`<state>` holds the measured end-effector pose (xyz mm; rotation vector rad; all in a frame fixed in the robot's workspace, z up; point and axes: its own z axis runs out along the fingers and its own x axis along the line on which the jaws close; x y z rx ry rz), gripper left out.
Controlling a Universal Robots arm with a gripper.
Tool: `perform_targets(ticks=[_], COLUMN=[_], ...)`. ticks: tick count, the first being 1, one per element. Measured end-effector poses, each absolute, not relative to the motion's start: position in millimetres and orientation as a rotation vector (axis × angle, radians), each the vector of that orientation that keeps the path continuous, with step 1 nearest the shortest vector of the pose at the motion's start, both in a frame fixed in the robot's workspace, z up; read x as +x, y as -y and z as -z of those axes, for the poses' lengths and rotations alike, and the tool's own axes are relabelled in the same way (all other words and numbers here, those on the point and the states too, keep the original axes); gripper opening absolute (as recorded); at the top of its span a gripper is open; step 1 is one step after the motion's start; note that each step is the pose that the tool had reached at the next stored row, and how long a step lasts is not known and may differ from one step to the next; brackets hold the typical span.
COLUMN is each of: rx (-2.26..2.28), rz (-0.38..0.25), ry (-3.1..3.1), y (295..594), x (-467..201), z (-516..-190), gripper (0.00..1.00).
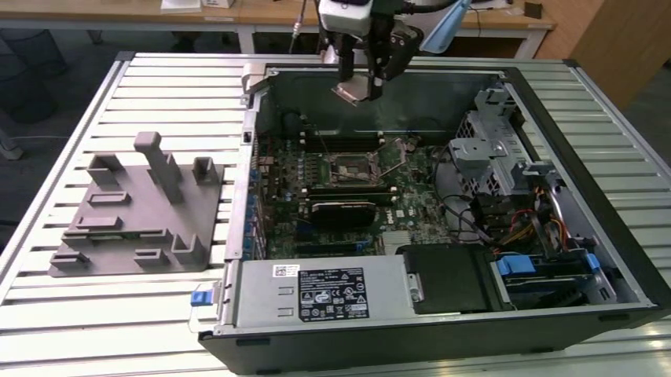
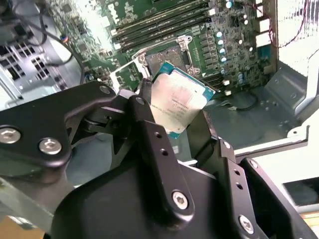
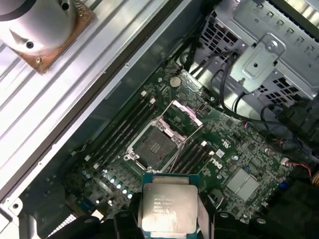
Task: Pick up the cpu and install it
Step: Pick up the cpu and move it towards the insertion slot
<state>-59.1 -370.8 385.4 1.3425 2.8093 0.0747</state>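
Observation:
My gripper [image 1: 357,85] hangs above the far part of the open computer case [image 1: 587,236], shut on the cpu [image 1: 350,92], a small flat square chip with a silvery top. In both wrist views the cpu [image 2: 178,101] [image 3: 168,205] sits between the black fingers [image 2: 149,134], held by its edges. Below it on the green motherboard [image 1: 419,208] lies the cpu socket [image 1: 350,166] [image 3: 153,146] [image 2: 169,59], with its metal load frame [image 3: 182,113] swung up and the socket bare. The chip is well above the socket, apart from it.
A grey plastic fixture [image 1: 137,212] with upright posts lies on the slatted table [image 1: 126,322] at the exterior view's left. Inside the case are memory slots [image 3: 122,132], a metal drive cage [image 1: 493,149], cables [image 1: 524,228] and a power supply [image 1: 320,290] at the near side.

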Motion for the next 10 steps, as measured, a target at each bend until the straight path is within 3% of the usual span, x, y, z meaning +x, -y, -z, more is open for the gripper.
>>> perform_targets(ticks=[10], rx=[1.592], rz=[-0.07], ry=[-2.671], y=[370.8], x=[-59.1], z=[-377.3], gripper=[0.53])
